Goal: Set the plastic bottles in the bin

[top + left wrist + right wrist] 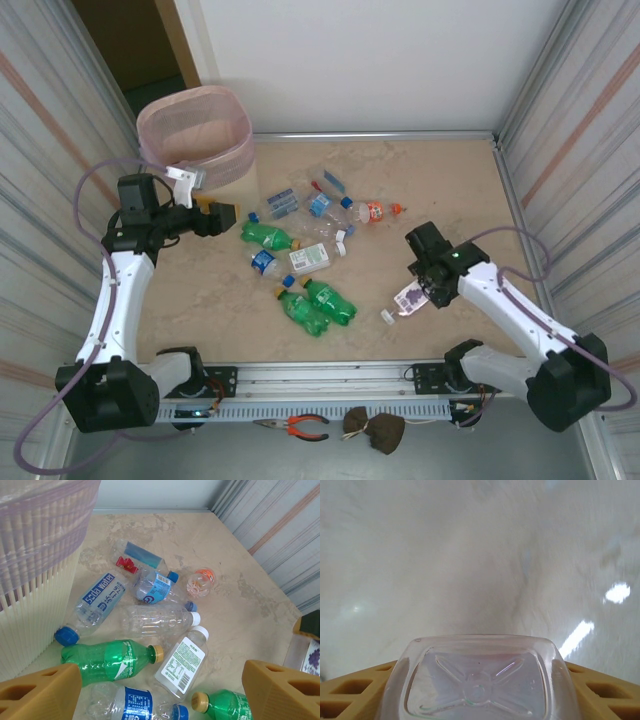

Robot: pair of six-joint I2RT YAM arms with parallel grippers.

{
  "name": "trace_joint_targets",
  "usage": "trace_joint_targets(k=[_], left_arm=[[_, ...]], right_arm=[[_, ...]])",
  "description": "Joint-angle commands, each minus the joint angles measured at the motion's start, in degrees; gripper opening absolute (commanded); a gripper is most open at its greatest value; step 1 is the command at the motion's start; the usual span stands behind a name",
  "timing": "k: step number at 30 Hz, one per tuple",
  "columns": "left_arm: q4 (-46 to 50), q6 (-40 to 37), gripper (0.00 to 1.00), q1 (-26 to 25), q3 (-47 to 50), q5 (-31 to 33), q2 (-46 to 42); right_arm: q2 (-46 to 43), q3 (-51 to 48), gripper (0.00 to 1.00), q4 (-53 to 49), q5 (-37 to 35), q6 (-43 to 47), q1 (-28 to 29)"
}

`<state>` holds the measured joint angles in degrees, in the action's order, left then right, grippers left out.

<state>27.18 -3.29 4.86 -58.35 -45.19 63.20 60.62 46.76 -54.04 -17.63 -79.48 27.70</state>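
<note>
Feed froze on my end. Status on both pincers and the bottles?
Left pincer open, empty, near bin. Right pincer closed on purple-labelled bottle. Loose bottles lie between it and bin.

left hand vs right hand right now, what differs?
Left hand is open and empty; right hand is clamped on a purple-labelled bottle. Left hand hangs beside the bin; right hand is right of the bottle pile. Both have tan fingers.
</note>
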Motion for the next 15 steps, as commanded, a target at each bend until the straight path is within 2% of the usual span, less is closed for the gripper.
trace_joint_targets(k=[1,6,10,15], left_arm=[[-0.8,-0.3,0.84,-0.3,1.1,-1.5,-0.3],[-3.1,-0.4,0.84,-2.0,1.5,-6.5,0.0],[-4.2,-1.1,0.84,-4.1,1.5,-10.2,0.2],[-7.8,-1.3,0.83,-6.9,2.0,-15.7,0.0]], right_arm=[[-3.6,2.2,0.6,1.3,-10.6,16.5,-0.2],[-11.9,1.0,0.59,15.0,-7.7,38.7,-0.3],[-16.7,0.3,0.62,24.4,5.0,56.5,-0.5],[-18.8,1.9,0.63,28.9,18.6,69.8,-0.5]])
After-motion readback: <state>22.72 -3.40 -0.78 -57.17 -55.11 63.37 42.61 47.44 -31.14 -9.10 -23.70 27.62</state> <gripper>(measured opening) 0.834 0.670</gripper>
